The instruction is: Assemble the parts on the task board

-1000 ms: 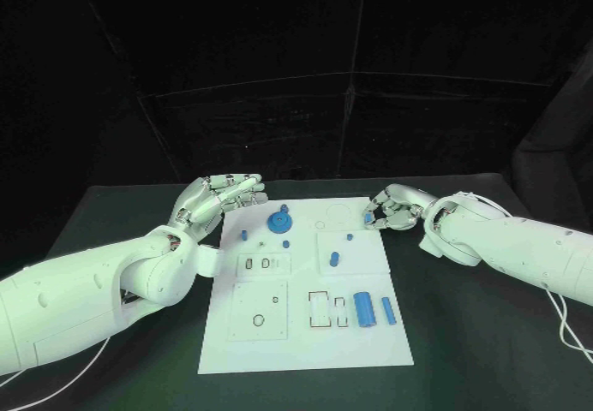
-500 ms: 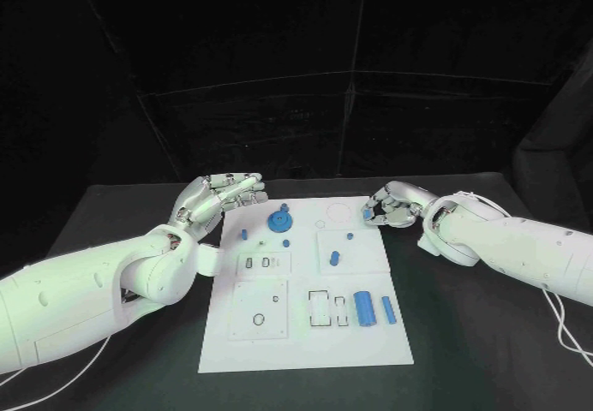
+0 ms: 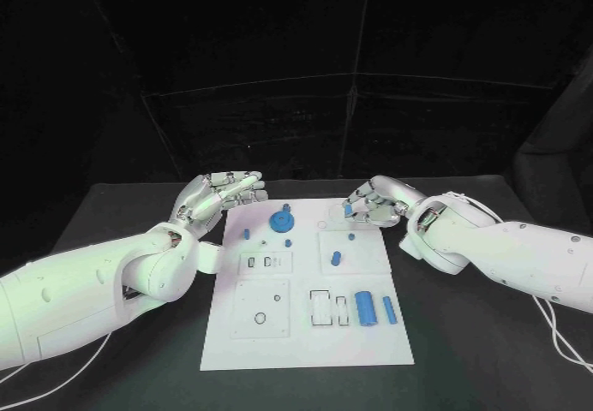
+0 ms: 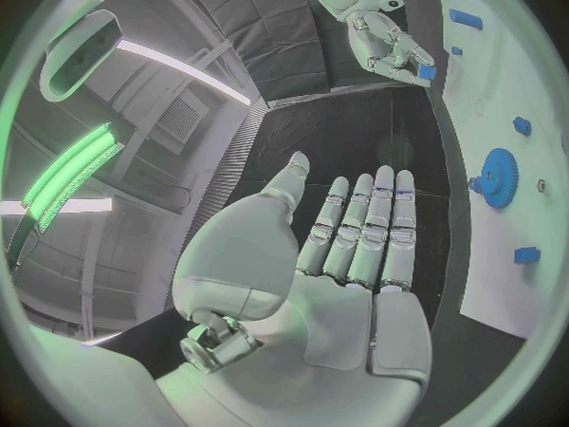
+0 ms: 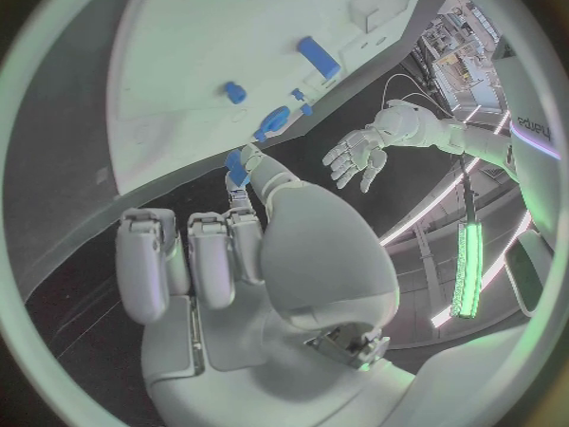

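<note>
Above the far edge of the task board [image 3: 305, 295], the right hand [image 3: 374, 204] pinches a small blue part [image 5: 237, 168] in curled fingers, best lowered squarely into its seat, while the left hand [image 3: 220, 196] hovers empty, fingers straight.

Left hand [image 4: 344, 256] flat, fingers straight and together, holding nothing. Board [image 4: 522, 85] beside it carries a blue gear [image 4: 499, 177]. Right hand [image 4: 385, 43] pinches a blue part [image 4: 427, 71].

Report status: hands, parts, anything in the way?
Left hand open beside the board. Right hand pinches a small blue part in its fingers over the board's far edge. Blue gear seated. Nothing blocking.
</note>
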Robot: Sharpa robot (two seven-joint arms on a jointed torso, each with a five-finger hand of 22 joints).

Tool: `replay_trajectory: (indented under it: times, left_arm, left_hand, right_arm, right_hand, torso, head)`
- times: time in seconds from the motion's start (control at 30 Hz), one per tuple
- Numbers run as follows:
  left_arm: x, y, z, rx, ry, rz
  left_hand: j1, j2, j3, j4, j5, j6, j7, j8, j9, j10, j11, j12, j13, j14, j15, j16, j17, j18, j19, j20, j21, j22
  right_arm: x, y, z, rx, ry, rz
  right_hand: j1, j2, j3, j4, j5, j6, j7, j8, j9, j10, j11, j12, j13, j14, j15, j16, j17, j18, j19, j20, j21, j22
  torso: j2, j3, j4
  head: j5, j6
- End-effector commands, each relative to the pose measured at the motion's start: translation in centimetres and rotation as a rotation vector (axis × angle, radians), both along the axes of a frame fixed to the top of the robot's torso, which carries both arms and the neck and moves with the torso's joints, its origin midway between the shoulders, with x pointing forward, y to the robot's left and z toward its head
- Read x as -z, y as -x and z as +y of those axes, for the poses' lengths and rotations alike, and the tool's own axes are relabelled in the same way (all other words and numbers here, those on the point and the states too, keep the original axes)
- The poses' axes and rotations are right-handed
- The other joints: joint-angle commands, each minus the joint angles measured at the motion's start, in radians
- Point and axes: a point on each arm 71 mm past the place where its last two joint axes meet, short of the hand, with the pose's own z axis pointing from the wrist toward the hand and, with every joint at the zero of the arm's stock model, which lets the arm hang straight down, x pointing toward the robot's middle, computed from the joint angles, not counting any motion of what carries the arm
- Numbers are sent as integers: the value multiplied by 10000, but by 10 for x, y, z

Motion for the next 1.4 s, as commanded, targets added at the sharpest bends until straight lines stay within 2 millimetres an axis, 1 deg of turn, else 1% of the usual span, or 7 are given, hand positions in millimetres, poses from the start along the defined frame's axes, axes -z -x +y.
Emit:
replay_trajectory:
  times: [0.03, 0.17, 0.2, 0.3, 0.5, 0.83, 1.4]
  left_arm:
    - [-1, -2, 1, 11, 116, -55]
    - [-1, -3, 3, -99, 179, 4]
    - [-1, -4, 4, -128, 187, 12]
    - [0, -6, 5, -197, 191, 19]
    - [-1, -8, 8, -320, 170, -6]
    - [-3, -11, 11, -474, 159, -44]
    - [-3, -11, 11, -474, 163, -45]
  left_hand:
    - [-26, 98, 12, -57, 57, 82, 504, -33, -11, 101, -4, -70, -8, 54, 25, -61, -9, 86, 68, 4, -67, -11]
    - [-26, 98, 12, -59, 57, 83, 503, -34, -11, 103, -5, -71, -8, 57, 24, -61, -9, 87, 69, 4, -68, -12]
    - [-26, 98, 12, -59, 57, 83, 503, -34, -11, 103, -5, -71, -8, 57, 24, -61, -9, 87, 69, 4, -68, -12]
    - [-26, 98, 12, -59, 57, 83, 503, -34, -11, 103, -5, -71, -8, 57, 24, -61, -9, 87, 69, 4, -68, -12]
    - [-25, 99, 13, -61, 57, 86, 502, -34, -11, 106, -5, -72, -8, 60, 23, -62, -8, 87, 71, 4, -68, -13]
    - [-23, 103, 13, -68, 57, 94, 498, -36, -10, 116, -9, -73, -6, 69, 21, -65, -8, 88, 76, 3, -70, -16]
    - [-23, 103, 13, -68, 57, 94, 498, -36, -10, 116, -9, -73, -6, 69, 21, -65, -8, 88, 76, 3, -70, -16]
  right_arm:
    - [-3, 4, 23, 459, 312, 71]
    - [-4, 8, 56, -57, 489, 133]
    - [-4, 9, 66, -245, 562, 119]
    - [-4, 12, 91, -715, 788, 12]
    - [2, 17, 122, -1368, 1297, 130]
    - [21, 27, 151, -1851, 2118, 551]
    - [38, 35, 168, -2108, 2516, 872]
  right_hand:
    - [-74, 1, 133, 74, -62, 116, -96, -4, 15, -41, -38, -38, 1090, 838, -32, 47, 1719, -135, 601, -63, -25, 1876]
    - [-76, -4, 138, 71, -61, 118, -97, -4, 15, -49, -38, -50, 1079, 834, -31, 40, 1703, -131, 592, -63, -32, 1860]
    - [-77, -4, 138, 71, -61, 118, -97, -4, 15, -49, -38, -50, 1079, 834, -31, 40, 1703, -131, 592, -63, -32, 1860]
    - [-120, -38, 154, 72, -58, 129, -94, -3, 13, -55, -35, -63, 1070, 827, -29, 26, 1673, -127, 582, -60, -39, 1843]
    - [-198, -97, 168, 81, -45, 134, -90, -10, 7, -58, -32, -76, 1061, 825, -26, 22, 1667, -123, 570, -57, -48, 1822]
    - [-309, -175, 173, 100, -65, 140, -89, -19, 0, -56, -28, -82, 1059, 821, -22, 11, 1648, -119, 561, -52, -56, 1805]
    - [-405, -228, 175, 124, -93, 155, -94, -21, -3, -47, -30, -77, 1066, 819, -23, 5, 1638, -117, 558, -50, -59, 1799]
  torso:
    - [-56, -40, 29]
    - [-92, -58, 45]
    - [-99, -64, 49]
    - [-121, -79, 67]
    - [-135, -97, 80]
    - [-113, -69, 65]
    - [-125, -63, 72]
  head:
    - [91, -58]
    - [186, -104]
    - [275, -99]
    - [352, -119]
    - [456, -229]
    - [694, -312]
    - [750, -430]
